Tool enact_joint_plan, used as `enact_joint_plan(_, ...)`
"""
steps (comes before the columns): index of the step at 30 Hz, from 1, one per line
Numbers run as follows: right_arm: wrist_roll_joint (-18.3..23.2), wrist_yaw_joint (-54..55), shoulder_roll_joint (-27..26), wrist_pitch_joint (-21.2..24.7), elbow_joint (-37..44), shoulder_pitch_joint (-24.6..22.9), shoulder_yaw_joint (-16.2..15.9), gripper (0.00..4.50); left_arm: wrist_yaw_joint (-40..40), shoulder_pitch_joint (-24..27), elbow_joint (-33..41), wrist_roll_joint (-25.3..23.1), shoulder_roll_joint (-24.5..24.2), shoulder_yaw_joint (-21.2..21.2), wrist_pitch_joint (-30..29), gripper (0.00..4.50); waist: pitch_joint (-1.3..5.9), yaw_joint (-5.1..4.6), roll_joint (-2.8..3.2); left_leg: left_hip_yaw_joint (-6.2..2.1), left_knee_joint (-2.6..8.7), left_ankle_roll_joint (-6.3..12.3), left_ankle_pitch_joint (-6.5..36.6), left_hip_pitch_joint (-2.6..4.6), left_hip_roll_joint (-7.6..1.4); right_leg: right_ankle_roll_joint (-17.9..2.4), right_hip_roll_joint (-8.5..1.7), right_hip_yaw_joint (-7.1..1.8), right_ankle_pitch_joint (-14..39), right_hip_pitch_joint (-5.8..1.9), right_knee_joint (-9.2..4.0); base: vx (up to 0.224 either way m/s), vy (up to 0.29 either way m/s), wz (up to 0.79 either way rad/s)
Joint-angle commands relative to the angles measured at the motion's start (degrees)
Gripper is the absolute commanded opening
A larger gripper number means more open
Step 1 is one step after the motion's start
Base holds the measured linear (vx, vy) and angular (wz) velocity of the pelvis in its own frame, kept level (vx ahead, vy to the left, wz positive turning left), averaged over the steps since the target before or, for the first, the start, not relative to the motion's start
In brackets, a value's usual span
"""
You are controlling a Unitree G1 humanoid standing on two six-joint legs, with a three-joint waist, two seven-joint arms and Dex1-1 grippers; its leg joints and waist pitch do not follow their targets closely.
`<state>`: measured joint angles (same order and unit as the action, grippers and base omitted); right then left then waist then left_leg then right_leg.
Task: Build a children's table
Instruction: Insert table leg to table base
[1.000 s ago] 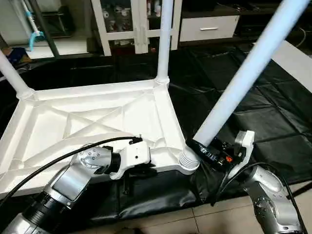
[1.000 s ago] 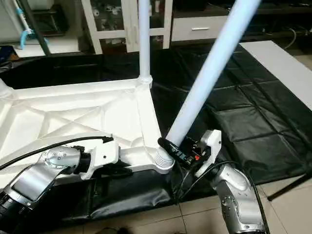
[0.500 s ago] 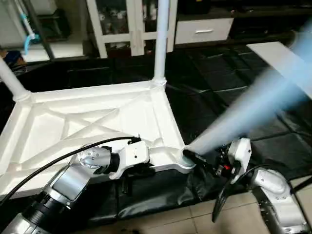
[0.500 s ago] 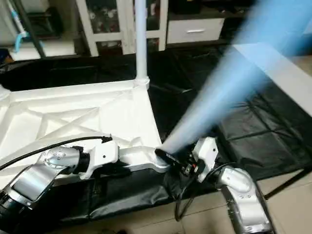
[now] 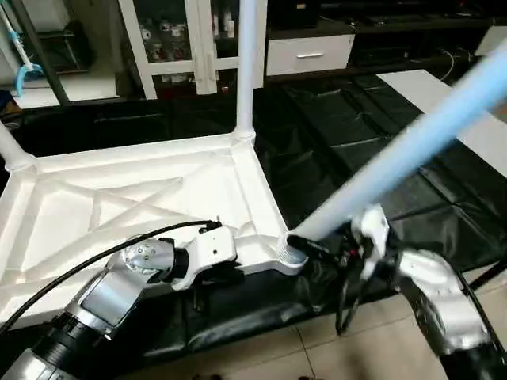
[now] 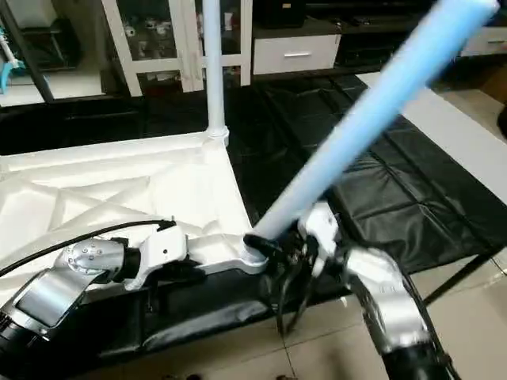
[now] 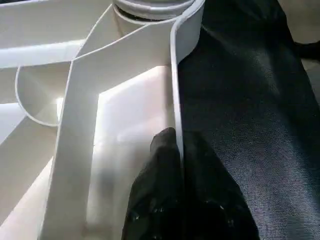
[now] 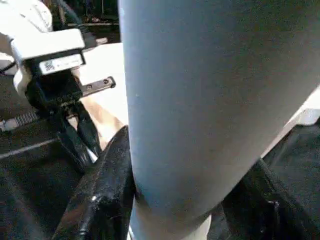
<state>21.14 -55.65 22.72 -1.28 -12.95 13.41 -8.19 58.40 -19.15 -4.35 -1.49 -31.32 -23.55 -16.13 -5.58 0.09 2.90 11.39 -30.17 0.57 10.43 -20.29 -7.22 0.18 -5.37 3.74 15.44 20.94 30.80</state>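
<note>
We count three legs on one tabletop (image 5: 142, 206): right fingers (image 8: 107, 195) grasp the slanting leg (image 5: 396, 158) at centre; left fingers (image 7: 160, 200) pinch the tabletop's rim.

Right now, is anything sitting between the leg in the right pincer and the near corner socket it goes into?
Nothing visible: the leg, held by the right pincer, already meets the corner socket, tilted.
</note>
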Motion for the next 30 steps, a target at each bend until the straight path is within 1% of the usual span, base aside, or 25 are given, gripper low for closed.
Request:
enact_joint_plan(1, -2.74, 1.31, 3.40, 7.74, -8.34, -0.81, 1.70, 1.87, 2.79, 0.46, 2.33, 0.43, -0.65, -2.27, 0.19, 0.06, 0.73, -0.63, 0.73, -4.02, 7.86, -7.95, 52.80, 1.25, -5.98, -3.04, -1.95, 0.10, 29.66, -0.28, -3.26, 0.000, 0.000, 0.00)
enact_joint_plan(2, -2.99, 0.73, 3.98, 8.16, -8.61, -0.05, 1.48, 1.87, 2.84, 0.36, 2.44, 0.44, -0.62, -2.31, 0.01, 0.06, 1.29, 0.15, 0.89, -3.56, 10.73, -8.92, 55.36, -1.06, -6.78, -4.05, -0.71, 0.27, 18.36, -3.25, 2.52, -0.080, 0.009, -0.09)
enact_joint_plan(3, -3.96, -0.87, 5.38, 9.25, -8.92, 1.00, 0.35, 1.87, 2.83, 0.15, 2.56, 0.42, -0.44, -2.35, -0.27, 0.06, 1.53, 2.09, 0.69, -0.66, 12.88, -9.90, 52.62, -1.23, -6.45, -5.25, 0.30, -0.32, 12.30, -2.45, 5.20, -0.022, -0.058, 0.15)
enact_joint_plan(4, -4.48, -1.74, 6.06, 9.78, -8.99, 1.35, -0.29, 1.87, 2.80, 0.06, 2.57, 0.41, -0.34, -2.37, -0.35, 0.06, 1.80, 2.00, -0.65, 0.16, 10.65, -9.64, 46.52, 0.73, -5.65, -5.47, -0.57, -1.90, 17.58, -0.07, 2.77, -0.022, -0.058, 0.15)
enact_joint_plan(5, -5.13, -2.56, 6.70, 10.15, -9.12, 1.68, -0.99, 1.87, 2.79, -0.02, 2.54, 0.40, -0.24, -2.39, -0.39, 0.06, 1.77, 1.86, -2.54, -1.97, -2.28, -4.67, 27.49, 6.15, -3.07, -6.37, -8.09, -5.78, 36.06, 5.58, -6.70, 0.066, -0.093, 0.16)
enact_joint_plan(6, -5.79, -3.31, 7.25, 10.35, -9.27, 1.97, -1.63, 1.87, 2.78, -0.08, 2.50, 0.39, -0.17, -2.42, -0.39, 0.06, 1.38, 2.38, -2.44, -4.23, -4.26, -1.22, 13.21, 4.00, -2.14, -6.89, -10.00, -8.17, 38.24, 3.26, -7.79, 0.085, -0.025, -0.28)
enact_joint_plan(7, -6.01, -3.56, 7.43, 10.50, -9.29, 2.09, -1.88, 1.87, 2.76, -0.08, 2.47, 0.37, -0.13, -2.44, -0.39, 0.06, 0.76, 2.20, -1.47, -7.30, -3.41, 0.64, 1.07, -1.87, -2.37, -8.15, -9.32, -7.06, 35.26, -2.46, -4.87, 0.085, -0.025, -0.28)
enact_joint_plan(8, -7.08, -4.52, 8.15, 11.03, -9.65, 2.90, -2.90, 1.87, 2.70, -0.16, 2.32, 0.26, 0.03, -2.58, -0.37, 0.06, 0.55, 2.43, -0.35, -6.45, 1.59, -1.99, 15.40, 0.55, -5.52, -8.55, -4.26, -4.29, 30.06, 0.50, -3.82, 0.049, 0.031, -0.21)
enact_joint_plan(9, -7.34, -4.61, 8.24, 11.06, -9.92, 3.25, -3.06, 1.87, 2.70, -0.20, 2.26, 0.22, 0.06, -2.63, -0.36, 0.06, 1.06, 1.33, 0.33, -6.43, 2.98, -6.34, 33.29, 2.52, -6.53, -8.90, -1.22, -3.53, 20.47, 1.53, -1.84, 0.000, 0.000, 0.00)
enact_joint_plan(10, -7.31, -4.57, 8.32, 11.20, -10.02, 3.47, -3.19, 1.87, 2.73, -0.20, 2.25, 0.13, 0.11, -2.60, -0.36, 0.06, 1.23, 0.74, 0.34, -6.66, 3.65, -7.15, 37.15, 2.19, -6.51, -9.56, -0.91, -3.32, 14.92, 0.98, -1.03, 0.000, 0.000, 0.00)
enact_joint_plan(11, -7.31, -4.57, 8.32, 11.20, -10.02, 3.47, -3.19, 1.87, 2.73, -0.20, 2.25, 0.13, 0.11, -2.60, -0.36, 0.06, 1.48, 0.36, 0.63, -6.27, 4.21, -6.86, 39.60, 2.15, -6.11, -10.37, -1.22, -3.33, 9.63, 0.53, -1.10, 0.000, 0.000, 0.00)
enact_joint_plan(12, -6.94, -4.61, 8.37, 11.97, -10.16, 4.45, -3.30, 1.87, 2.78, -0.24, 2.27, 0.07, 0.19, -2.55, -0.39, 0.06, 1.46, 0.21, 0.19, -5.55, 3.99, -5.47, 38.25, 2.03, -5.52, -10.44, -1.84, -3.53, 10.23, 0.35, -1.72, 0.000, 0.000, 0.00)
enact_joint_plan(13, -6.49, -4.77, 8.61, 12.76, -10.14, 5.40, -3.60, 1.87, 2.80, -0.29, 2.30, 0.01, 0.25, -2.50, -0.41, 0.06, 1.34, 0.28, -0.05, -5.20, 3.89, -4.86, 37.73, 2.07, -5.27, -10.12, -2.10, -3.70, 12.82, 0.46, -2.15, 0.000, 0.000, 0.00)
enact_joint_plan(14, -6.34, -5.33, 8.95, 13.22, -10.01, 5.85, -3.96, 1.87, 2.77, -0.36, 2.32, -0.01, 0.29, -2.47, -0.49, 0.06, 1.04, 0.26, -0.43, -4.77, 3.52, -4.21, 37.21, 2.30, -4.96, -9.34, -2.59, -4.00, 19.36, 0.89, -2.89, 0.000, 0.000, 0.00)
enact_joint_plan(15, -6.25, -6.01, 9.31, 13.59, -9.83, 6.09, -4.34, 1.87, 2.74, -0.42, 2.31, -0.02, 0.31, -2.44, -0.54, 0.06, 0.97, 0.29, -0.67, -4.64, 3.26, -3.74, 36.51, 2.47, -4.80, -8.19, -3.02, -4.15, 25.50, 1.02, -3.47, 0.000, 0.000, 0.00)
enact_joint_plan(17, -6.40, -7.38, 10.04, 14.01, -9.63, 6.49, -5.22, 1.87, 2.52, -0.55, 2.27, -0.10, 0.24, -2.44, -0.55, 0.06, 1.12, 0.55, -0.79, -4.44, 3.19, -3.05, 34.21, 2.71, -4.99, -7.12, -3.31, -4.40, 28.68, 1.24, -3.94, 0.000, 0.000, 0.00)
enact_joint_plan(18, -6.73, -7.38, 10.08, 13.75, -10.13, 6.90, -5.42, 1.87, 2.35, -0.63, 2.21, -0.13, 0.22, -2.44, -0.40, 0.06, 1.27, 0.72, -0.75, -4.26, 3.27, -2.67, 32.27, 2.57, -5.16, -7.48, -3.32, -4.52, 27.06, 1.16, -3.84, 0.000, 0.000, 0.00)
enact_joint_plan(19, -7.07, -7.20, 9.97, 13.34, -10.79, 7.47, -5.51, 1.87, 2.14, -0.75, 2.11, -0.18, 0.25, -2.39, -0.13, 0.06, 1.33, 0.73, -0.80, -4.17, 3.37, -2.50, 31.39, 2.37, -5.22, -7.82, -3.27, -4.54, 25.72, 1.03, -3.76, 0.000, 0.000, 0.00)
enact_joint_plan(20, -7.28, -6.94, 9.74, 13.04, -11.39, 8.07, -5.49, 1.87, 2.03, -0.88, 2.02, -0.18, 0.32, -2.35, 0.00, 0.06, 1.35, 0.75, -0.66, -4.10, 3.52, -2.34, 29.95, 1.98, -5.34, -8.59, -3.15, -4.48, 22.80, 0.74, -3.40, 0.000, 0.000, 0.00)
enact_joint_plan(21, -7.42, -6.80, 9.59, 12.88, -11.78, 8.49, -5.45, 1.87, 1.98, -0.97, 1.96, -0.20, 0.38, -2.32, 0.06, 0.06, 1.34, 0.67, -0.64, -4.03, 3.58, -2.36, 29.45, 1.71, -5.42, -9.40, -3.09, -4.35, 20.90, 0.55, -3.14, 0.000, 0.000, 0.00)
enact_joint_plan(22, -7.40, -6.79, 9.37, 13.03, -11.93, 9.10, -5.48, 1.87, 1.99, -1.07, 1.89, -0.22, 0.41, -2.33, 0.11, 0.06, 1.35, 0.61, -0.68, -3.98, 3.62, -2.58, 29.64, 1.68, -5.46, -9.77, -3.03, -4.23, 20.31, 0.49, -3.00, 0.000, 0.000, 0.00)
enact_joint_plan(26, -7.99, -8.15, 9.61, 13.13, -11.73, 10.79, -7.20, 1.87, 1.97, -1.46, 1.59, -0.38, 0.61, -2.38, 0.12, 0.06, 1.18, 0.44, -0.96, -3.89, 3.57, -2.81, 30.73, 1.73, -5.39, -9.49, -3.08, -4.21, 22.79, 0.63, -3.17, 0.000, 0.000, 0.00)
enact_joint_plan(28, -9.03, -8.89, 10.02, 12.69, -11.48, 10.88, -8.54, 1.87, 1.92, -1.58, 1.47, -0.43, 0.67, -2.42, 0.10, 0.06, 1.02, 0.42, -0.87, -3.92, 3.56, -3.06, 31.88, 2.01, -5.39, -8.55, -3.14, -4.23, 25.38, 0.96, -3.49, 0.000, 0.000, 0.00)
enact_joint_plan(29, -9.73, -9.49, 10.30, 12.30, -11.28, 10.75, -9.44, 1.87, 1.83, -1.62, 1.40, -0.44, 0.74, -2.43, 0.11, 0.06, 0.98, 0.38, -0.86, -4.00, 3.59, -3.12, 32.23, 1.96, -5.40, -8.34, -3.12, -4.20, 25.82, 0.94, -3.47, 0.000, 0.000, 0.00)
enact_joint_plan(30, -9.73, -9.49, 10.30, 12.30, -11.28, 10.75, -9.44, 1.87, 1.83, -1.62, 1.40, -0.44, 0.74, -2.43, 0.11, 0.06, 0.95, 0.37, -0.92, -4.07, 3.64, -3.22, 32.88, 1.99, -5.40, -7.78, -3.09, -4.14, 26.81, 0.99, -3.54, 0.000, 0.000, 0.00)
